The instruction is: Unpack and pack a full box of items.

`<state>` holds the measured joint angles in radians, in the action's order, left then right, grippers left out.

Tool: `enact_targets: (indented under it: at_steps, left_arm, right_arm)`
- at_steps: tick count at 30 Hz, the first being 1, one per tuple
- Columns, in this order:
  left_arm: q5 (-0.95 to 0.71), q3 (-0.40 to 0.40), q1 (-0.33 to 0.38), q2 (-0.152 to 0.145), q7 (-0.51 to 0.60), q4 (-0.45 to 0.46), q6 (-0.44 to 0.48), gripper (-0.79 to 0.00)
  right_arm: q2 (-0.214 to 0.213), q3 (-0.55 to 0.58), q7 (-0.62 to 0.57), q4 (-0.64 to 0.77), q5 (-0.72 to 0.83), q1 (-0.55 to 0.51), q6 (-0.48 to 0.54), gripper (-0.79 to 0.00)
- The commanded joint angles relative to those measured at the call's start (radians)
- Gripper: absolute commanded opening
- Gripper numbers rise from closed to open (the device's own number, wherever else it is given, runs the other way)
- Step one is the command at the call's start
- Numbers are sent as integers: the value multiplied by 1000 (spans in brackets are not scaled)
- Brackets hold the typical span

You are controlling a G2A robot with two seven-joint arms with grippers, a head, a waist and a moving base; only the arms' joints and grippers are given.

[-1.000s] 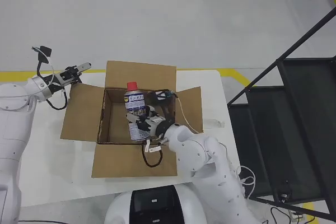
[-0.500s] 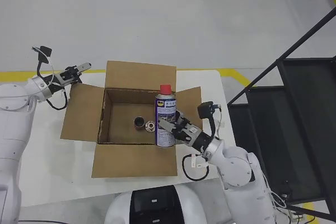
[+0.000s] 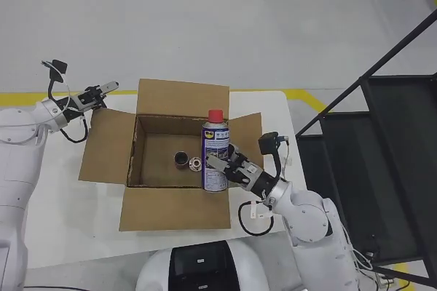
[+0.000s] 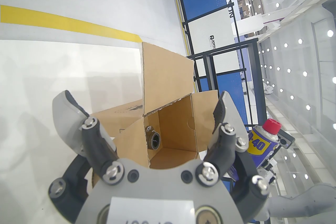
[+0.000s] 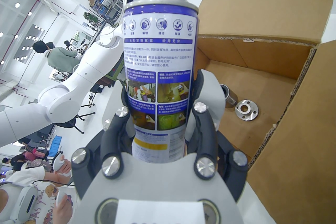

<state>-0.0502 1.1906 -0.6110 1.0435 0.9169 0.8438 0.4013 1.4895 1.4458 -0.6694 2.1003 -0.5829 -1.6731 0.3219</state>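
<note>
Unpacking: my right fingers (image 5: 208, 93) squeeze the spray can (image 5: 160, 51) above the box's right edge; left fingers (image 4: 227, 120) wide, empty. Next, onto the counter (image 3: 277, 124).

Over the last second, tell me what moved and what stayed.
The right gripper, shut on the spray can, lifted it a little higher above the box and carried it level to the box's right side. The left gripper stayed open by the left flap; the metal sleeve and flange stayed inside.
</note>
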Motion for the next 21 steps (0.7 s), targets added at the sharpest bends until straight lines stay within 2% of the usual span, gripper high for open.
enact_targets:
  at_steps: [1, 5, 7, 15, 21]
  left_arm:
    - [-1, 0, 0, 0, 0, 0, 0, 0]
    - [-1, 0, 0, 0, 0, 0, 0, 0]
    - [-1, 0, 0, 0, 0, 0, 0, 0]
    - [-1, 0, 0, 0, 0, 0, 0, 0]
    - [-1, 0, 0, 0, 0, 0, 0, 0]
  right_arm:
    - [-2, -3, 17, 1, -47, 4, 16, -785]
    - [-5, -31, 113, -15, -102, -10, 29, -785]
    - [-7, -9, 160, -17, -68, -19, 25, -785]
    - [-22, 210, 324, -13, 175, -61, 53, -785]
    - [-30, 319, 404, -43, 240, -67, 32, -785]
